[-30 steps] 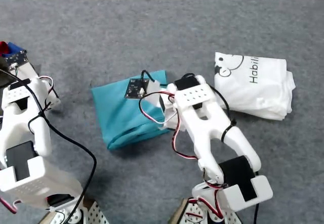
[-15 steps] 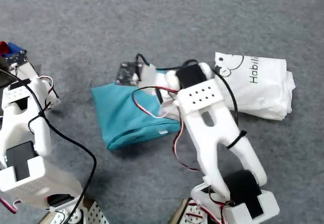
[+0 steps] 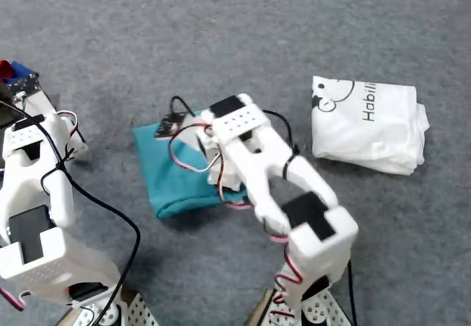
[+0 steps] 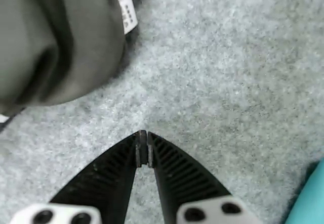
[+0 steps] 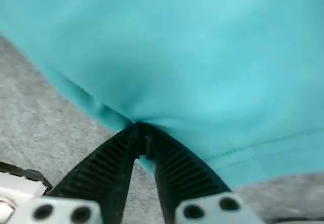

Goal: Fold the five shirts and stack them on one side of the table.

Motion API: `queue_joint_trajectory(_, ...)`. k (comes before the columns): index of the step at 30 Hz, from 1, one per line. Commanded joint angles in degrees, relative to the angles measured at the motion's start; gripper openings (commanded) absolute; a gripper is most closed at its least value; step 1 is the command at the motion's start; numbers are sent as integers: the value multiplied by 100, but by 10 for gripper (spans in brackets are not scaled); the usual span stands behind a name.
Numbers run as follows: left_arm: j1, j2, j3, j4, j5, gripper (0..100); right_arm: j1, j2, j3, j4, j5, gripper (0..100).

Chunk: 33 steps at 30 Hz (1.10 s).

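Observation:
A teal shirt (image 3: 173,175) lies partly folded at the table's middle. My right arm (image 3: 250,146) stretches over it, and the right gripper (image 5: 143,137) is shut, pinching a fold of the teal shirt (image 5: 202,57) close above the grey table. A white folded shirt (image 3: 368,123) with black print rests at the right side. My left arm (image 3: 33,164) stands at the left edge. Its gripper (image 4: 143,150) is shut and empty just over the carpet-like surface, beside a dark grey garment (image 4: 50,42) with a white label.
Red and blue cloth (image 3: 11,70) peeks in at the far left edge. A teal corner (image 4: 310,204) shows near the left gripper. The grey table surface (image 3: 221,46) is bare at the back. The table's far edge runs along the top.
My right arm has swung left across the teal shirt, and the gripper has shut on its near-right edge. The left arm has stayed put.

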Motion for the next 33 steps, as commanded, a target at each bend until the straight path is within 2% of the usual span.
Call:
queue_joint_trajectory(1,-9,-251,-44,-44,44,19,426,435,-462,26,-79,5)
queue_joint_trajectory(6,-9,-259,-79,-35,44,19,365,620,-1314,615,-79,5)
queue_joint_trajectory(9,-18,-268,-123,0,44,19,303,620,-2246,1327,-88,5)
queue_joint_trajectory(12,53,-268,-510,624,53,19,462,620,-3002,2092,-88,5)
queue_joint_trajectory(16,316,-268,-1424,1670,53,19,1033,259,-2765,2057,-369,5)
queue_joint_trajectory(23,1477,-268,-2576,3077,53,19,936,-207,-1956,2022,-888,5)
queue_joint_trajectory(26,2004,-268,-2629,3270,70,19,769,-207,-1473,1846,-879,5)
queue_joint_trajectory(33,2804,-207,-2549,3033,229,19,866,-171,-409,369,-1134,5)
